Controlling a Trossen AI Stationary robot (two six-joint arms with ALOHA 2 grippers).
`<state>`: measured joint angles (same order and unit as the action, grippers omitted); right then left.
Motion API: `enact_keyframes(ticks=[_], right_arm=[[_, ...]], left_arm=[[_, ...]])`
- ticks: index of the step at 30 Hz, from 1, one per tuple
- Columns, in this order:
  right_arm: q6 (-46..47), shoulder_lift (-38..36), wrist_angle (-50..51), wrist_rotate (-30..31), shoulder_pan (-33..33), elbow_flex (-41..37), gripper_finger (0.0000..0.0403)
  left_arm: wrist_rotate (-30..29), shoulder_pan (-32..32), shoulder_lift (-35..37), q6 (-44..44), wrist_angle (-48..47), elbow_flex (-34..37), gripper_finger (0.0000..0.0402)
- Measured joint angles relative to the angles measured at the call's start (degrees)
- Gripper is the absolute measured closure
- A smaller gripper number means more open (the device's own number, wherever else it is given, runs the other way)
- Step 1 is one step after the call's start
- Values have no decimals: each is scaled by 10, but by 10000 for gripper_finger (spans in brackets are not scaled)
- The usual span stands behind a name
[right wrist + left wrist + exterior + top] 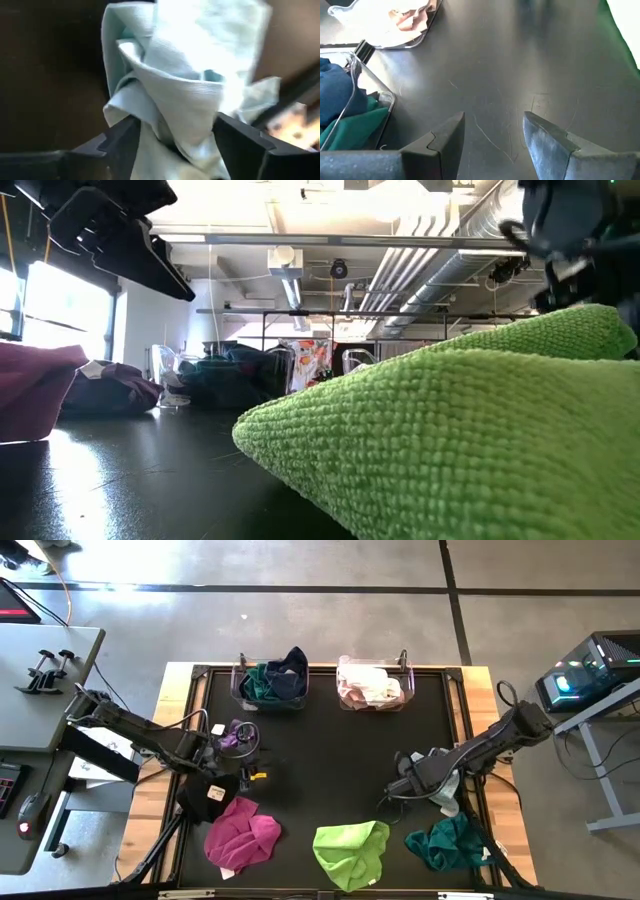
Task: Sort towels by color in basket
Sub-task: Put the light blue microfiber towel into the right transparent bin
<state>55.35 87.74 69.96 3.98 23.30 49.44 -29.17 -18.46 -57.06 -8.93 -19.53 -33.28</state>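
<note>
The right hand [172,137] grips a pale mint towel [185,75], its two fingers closed around a bunched fold. It sits just beyond the teal towel [450,843], which lies beside the lime green towel [350,850]. The left hand [492,142] waits open and empty, just beyond the magenta towel [243,838]. To do this step well, lift the mint cloth until its tail clears the worktop [330,760], then carry it to the light-coloured basket [372,685], not the dark basket [272,682] beside it, and release low over the pile.
</note>
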Motion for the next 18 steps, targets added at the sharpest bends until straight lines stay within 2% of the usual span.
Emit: enact_keyframes(ticks=[4,10,14,18], right_arm=[[-23,0,-98,-21,-19,-56,209],[-27,-4,-196,-9,-42,-99,313],[-32,1,-217,65,-46,-61,381],[-66,0,-223,146,-46,17,381]], left_arm=[[0,0,0,0,1,0,216],[0,0,0,0,2,0,216],[0,0,0,0,5,0,216],[0,0,0,0,11,0,216]])
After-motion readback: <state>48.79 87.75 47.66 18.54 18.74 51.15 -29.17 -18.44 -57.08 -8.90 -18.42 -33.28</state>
